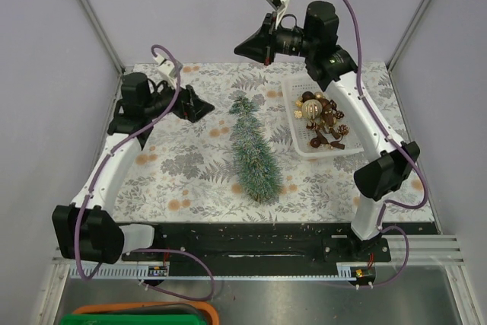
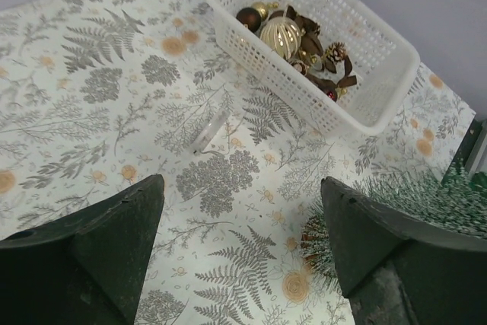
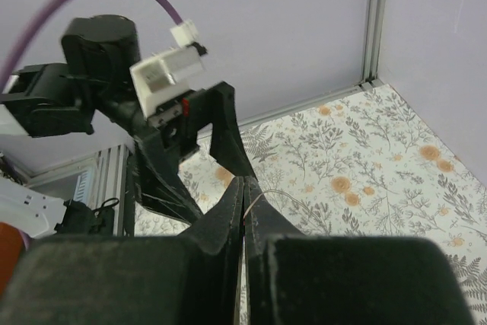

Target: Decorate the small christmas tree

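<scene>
The small christmas tree (image 1: pixel 252 150) lies flat on the patterned table, its narrow tip pointing to the far side. Its frosted bristles show at the right edge of the left wrist view (image 2: pixel 426 195). My left gripper (image 1: pixel 199 108) is open and empty, well above the table just left of the tree's tip (image 2: pixel 242 188). My right gripper (image 1: pixel 245 47) is raised high above the far edge of the table. Its jaws are shut (image 3: pixel 245 182) and pinch a thin pale thread (image 3: pixel 253 202). Whatever hangs from the thread is hidden.
A white basket (image 1: pixel 288 112) right of the tree holds gold and brown baubles, bows and pinecones (image 1: pixel 319 116); both also show in the left wrist view (image 2: pixel 278 81), (image 2: pixel 285 36). A small clear piece (image 2: pixel 211 131) lies on the table. Walls enclose three sides.
</scene>
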`<state>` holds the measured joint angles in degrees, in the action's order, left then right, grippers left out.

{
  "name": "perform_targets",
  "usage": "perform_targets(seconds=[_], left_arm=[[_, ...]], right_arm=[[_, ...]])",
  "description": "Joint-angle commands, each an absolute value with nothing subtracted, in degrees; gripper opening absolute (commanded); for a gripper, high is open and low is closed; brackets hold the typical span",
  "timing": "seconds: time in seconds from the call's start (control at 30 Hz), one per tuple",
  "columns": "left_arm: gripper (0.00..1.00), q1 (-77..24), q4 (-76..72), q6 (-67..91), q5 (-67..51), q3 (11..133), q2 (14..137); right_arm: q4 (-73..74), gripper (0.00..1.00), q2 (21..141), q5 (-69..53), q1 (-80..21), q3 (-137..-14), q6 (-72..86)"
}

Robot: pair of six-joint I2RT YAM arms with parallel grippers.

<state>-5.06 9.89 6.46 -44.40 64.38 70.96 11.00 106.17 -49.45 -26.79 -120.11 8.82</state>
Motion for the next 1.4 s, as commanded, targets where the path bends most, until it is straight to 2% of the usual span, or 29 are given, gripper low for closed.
perform_targets(seconds=[0.0,0.23,0.4,0.5,0.6,0.77,0.83,0.9,1.1,1.37], left_arm=[[0.86,-9.2,0.5,5.4,-40.1,62.6,73.1],[0.78,-14.9,-4.2,4.0,-33.2,63.7,77.3],[0.77,-16.0,-8.2,5.0,-30.0,64.2,80.0],[0.74,-16.6,-8.0,4.3,-28.7,66.2,82.6],[0.6,-17.1,-6.6,4.0,-32.2,69.0,85.7],[0.26,-18.5,-4.0,3.1,-34.1,71.5,89.0],[0.09,-18.6,-4.2,3.2,-34.8,71.3,89.1],[0.0,-18.5,-2.2,2.4,-34.4,72.0,88.6],[0.0,-18.4,3.9,-5.1,-29.7,69.9,79.6],[0.0,-18.4,19.1,-10.2,-25.1,69.3,67.1]], right_arm=[[8.5,0.0,101.3,-55.3,-25.3,-118.2,9.2],[8.7,0.0,99.2,-59.3,-23.6,-114.9,9.3],[8.8,0.0,97.3,-62.3,-22.6,-112.2,9.5],[8.8,0.0,95.5,-64.0,-21.9,-110.4,10.3],[8.9,0.0,92.4,-63.6,-21.3,-106.8,9.5],[10.4,0.0,87.3,-62.3,-19.1,-101.7,7.7],[12.6,0.0,84.8,-59.4,-17.9,-99.6,5.9],[15.6,0.0,81.6,-52.5,-17.4,-96.4,2.6],[19.2,0.0,70.9,-36.9,-16.7,-86.7,-5.2],[20.9,0.0,65.7,-30.9,-16.2,-81.3,-6.1]])
